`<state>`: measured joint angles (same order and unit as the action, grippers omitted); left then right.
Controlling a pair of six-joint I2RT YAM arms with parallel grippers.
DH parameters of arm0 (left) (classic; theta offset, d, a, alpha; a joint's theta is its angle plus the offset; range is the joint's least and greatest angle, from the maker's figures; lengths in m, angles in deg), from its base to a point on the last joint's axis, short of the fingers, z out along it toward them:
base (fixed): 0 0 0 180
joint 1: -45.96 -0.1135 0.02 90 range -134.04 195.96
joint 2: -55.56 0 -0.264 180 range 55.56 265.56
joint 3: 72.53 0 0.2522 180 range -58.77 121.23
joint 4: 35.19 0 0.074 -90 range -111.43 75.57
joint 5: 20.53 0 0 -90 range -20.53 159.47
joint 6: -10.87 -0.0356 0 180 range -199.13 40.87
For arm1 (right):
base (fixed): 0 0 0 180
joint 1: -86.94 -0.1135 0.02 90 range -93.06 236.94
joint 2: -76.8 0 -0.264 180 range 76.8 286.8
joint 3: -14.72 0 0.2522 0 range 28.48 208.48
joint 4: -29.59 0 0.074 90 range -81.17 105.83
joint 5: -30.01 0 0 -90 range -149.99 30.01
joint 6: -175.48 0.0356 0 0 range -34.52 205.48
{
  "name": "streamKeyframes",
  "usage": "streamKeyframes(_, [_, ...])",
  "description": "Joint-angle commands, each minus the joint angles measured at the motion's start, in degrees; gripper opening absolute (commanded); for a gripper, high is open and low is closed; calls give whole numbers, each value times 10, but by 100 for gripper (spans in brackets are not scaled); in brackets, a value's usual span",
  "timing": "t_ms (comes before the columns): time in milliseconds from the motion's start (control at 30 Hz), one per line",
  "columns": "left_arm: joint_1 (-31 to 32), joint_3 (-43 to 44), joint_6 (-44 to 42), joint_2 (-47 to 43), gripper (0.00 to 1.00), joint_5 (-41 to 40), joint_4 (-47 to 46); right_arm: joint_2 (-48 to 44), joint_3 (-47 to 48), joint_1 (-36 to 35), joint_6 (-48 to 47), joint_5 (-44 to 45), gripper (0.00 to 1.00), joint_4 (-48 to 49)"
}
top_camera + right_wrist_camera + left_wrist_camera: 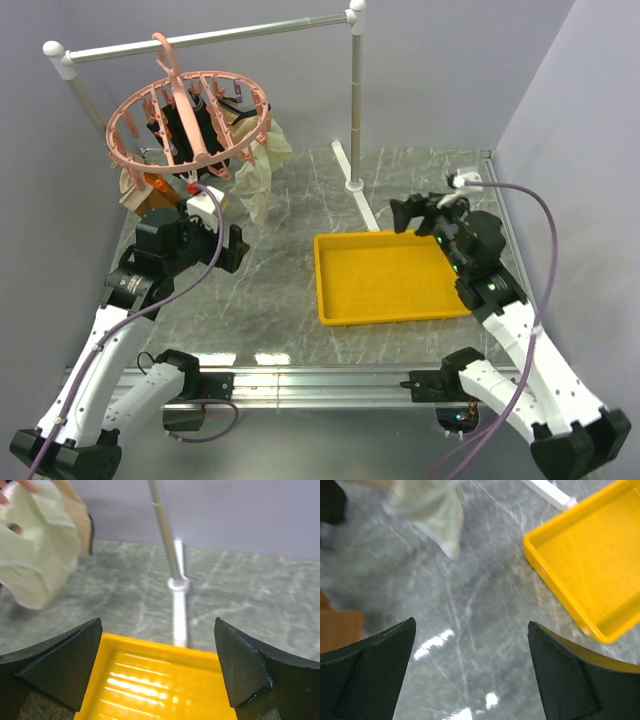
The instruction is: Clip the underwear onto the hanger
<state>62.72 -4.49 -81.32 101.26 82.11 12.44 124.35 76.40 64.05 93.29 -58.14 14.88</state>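
The pink round hanger (190,115) hangs by its hook from the white rail at the back left. The pale cream underwear (262,165) hangs down from the hanger's right side, its lower end well above the table. It also shows in the left wrist view (437,510) and the right wrist view (35,545). My left gripper (192,243) is open and empty below the hanger, over bare table (471,625). My right gripper (420,213) is open and empty above the far edge of the yellow tray (157,622).
The yellow tray (335,300) lies at centre right with nothing in it. The rail's upright post (354,110) stands behind it on a white foot. A tan-beige garment (133,190), a brown one (157,190) and a black one (190,125) hang on the hanger.
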Motion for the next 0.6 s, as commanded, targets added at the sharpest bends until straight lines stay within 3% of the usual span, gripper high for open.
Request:
streamKeyframes(0, [-7,27,-57,18,99,-22,-8,-68,-43,46,-64,-52,100,-18])
streamKeyframes(133, [-15,-2,-42,26,99,-6,-16,-151,-111,152,-73,-71,100,-52])
streamKeyframes(267, [-30,-31,-11,16,99,17,-42,-220,-141,205,-116,-91,100,-68])
streamKeyframes(567, [-32,-44,12,3,99,5,-86,-293,-164,211,-141,-95,100,-102])
